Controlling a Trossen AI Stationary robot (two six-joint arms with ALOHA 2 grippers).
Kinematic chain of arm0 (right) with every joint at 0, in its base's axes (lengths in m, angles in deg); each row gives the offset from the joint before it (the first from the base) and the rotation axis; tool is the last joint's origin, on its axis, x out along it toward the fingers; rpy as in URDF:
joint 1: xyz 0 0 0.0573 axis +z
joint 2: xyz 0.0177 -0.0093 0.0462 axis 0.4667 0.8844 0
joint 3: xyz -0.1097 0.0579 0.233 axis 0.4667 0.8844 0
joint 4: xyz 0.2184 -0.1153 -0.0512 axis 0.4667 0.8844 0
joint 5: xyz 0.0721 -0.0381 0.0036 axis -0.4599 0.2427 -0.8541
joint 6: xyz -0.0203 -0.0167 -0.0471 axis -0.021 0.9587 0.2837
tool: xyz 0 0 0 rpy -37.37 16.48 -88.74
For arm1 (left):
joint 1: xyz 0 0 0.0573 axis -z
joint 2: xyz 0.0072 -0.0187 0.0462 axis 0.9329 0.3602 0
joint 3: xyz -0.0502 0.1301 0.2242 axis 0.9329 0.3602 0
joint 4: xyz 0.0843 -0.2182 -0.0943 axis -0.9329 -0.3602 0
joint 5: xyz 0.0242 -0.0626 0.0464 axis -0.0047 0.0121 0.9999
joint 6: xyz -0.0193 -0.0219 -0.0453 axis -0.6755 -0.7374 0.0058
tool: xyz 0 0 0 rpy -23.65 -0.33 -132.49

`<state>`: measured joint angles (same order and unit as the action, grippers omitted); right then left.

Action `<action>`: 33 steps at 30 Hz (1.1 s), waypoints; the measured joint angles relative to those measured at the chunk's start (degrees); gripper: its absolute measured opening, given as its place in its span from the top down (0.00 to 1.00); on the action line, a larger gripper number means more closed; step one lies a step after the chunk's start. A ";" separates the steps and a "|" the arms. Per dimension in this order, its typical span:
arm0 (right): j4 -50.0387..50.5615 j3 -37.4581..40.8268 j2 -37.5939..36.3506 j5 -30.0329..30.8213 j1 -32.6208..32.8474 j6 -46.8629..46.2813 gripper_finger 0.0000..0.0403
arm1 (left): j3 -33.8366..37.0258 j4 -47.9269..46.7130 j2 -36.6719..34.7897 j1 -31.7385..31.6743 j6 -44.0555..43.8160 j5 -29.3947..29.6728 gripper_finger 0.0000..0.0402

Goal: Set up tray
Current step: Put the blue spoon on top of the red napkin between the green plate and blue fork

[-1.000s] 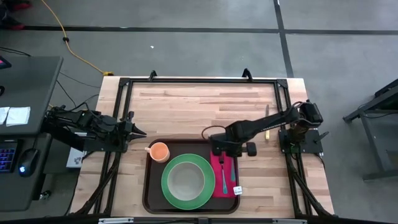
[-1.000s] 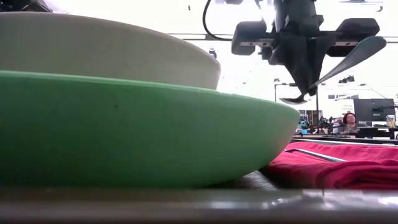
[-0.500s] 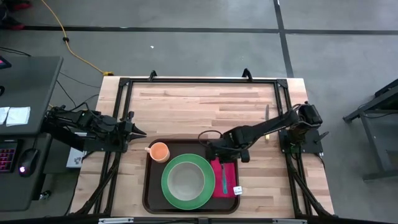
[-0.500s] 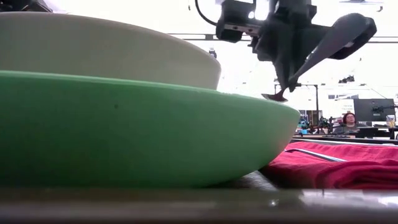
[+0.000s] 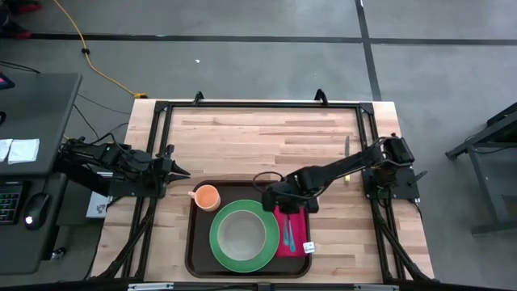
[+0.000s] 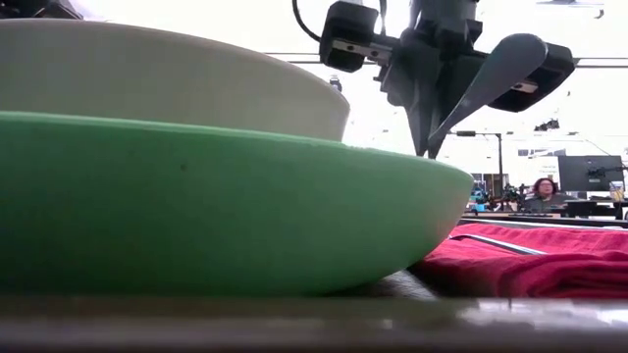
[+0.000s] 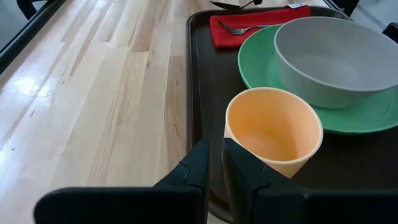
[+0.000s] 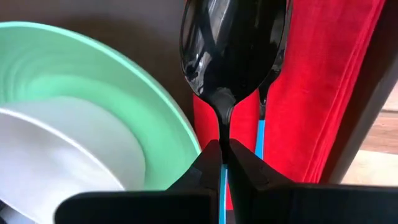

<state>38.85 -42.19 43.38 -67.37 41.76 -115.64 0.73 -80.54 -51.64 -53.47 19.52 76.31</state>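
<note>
**High view: spoon in the air over the tray, drop placement is the risk**

Right gripper (image 8: 224,149) is clamped on the neck of a spoon (image 8: 233,46), dark bowl forward, blue handle running back between the fingers. It hangs above the red napkin (image 5: 297,222), close to the near edge of the green plate (image 5: 220,242). Low view shows the spoon clear of everything, tilted, nothing touching.

Tray (image 5: 194,263) sits at the front middle of the table (image 5: 242,137). On it: green plate with a grey bowl (image 7: 336,53) inside, orange cup (image 7: 273,127) at the far-left corner, napkin along the right side with a fork (image 7: 239,28) already lying on it.

Left gripper (image 7: 214,163) waits at the table's left edge, pointed at the cup, jaws nearly together, gripping nothing.

My read on the risks:
- Spoon is held by the thin neck only, so it can pivot in the grip on the way down and land crooked.
- Slot between plate rim and fork is narrow. Come down slightly off and the spoon lands on the fork or leans on the plate rim.
- Releasing from height: it may bounce or slide off the napkin onto bare tray.
- Fingers dragging the napkin on retreat would shift the fork too.
</note>
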 joint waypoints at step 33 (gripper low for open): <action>-4.14 0.11 5.97 -2.98 1.07 4.84 1.00 | 0.00 -0.18 0.04 -0.01 0.00 0.00 0.82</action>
<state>34.71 -42.08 49.35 -70.34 42.83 -110.80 0.73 -80.72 -51.59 -53.48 19.52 76.31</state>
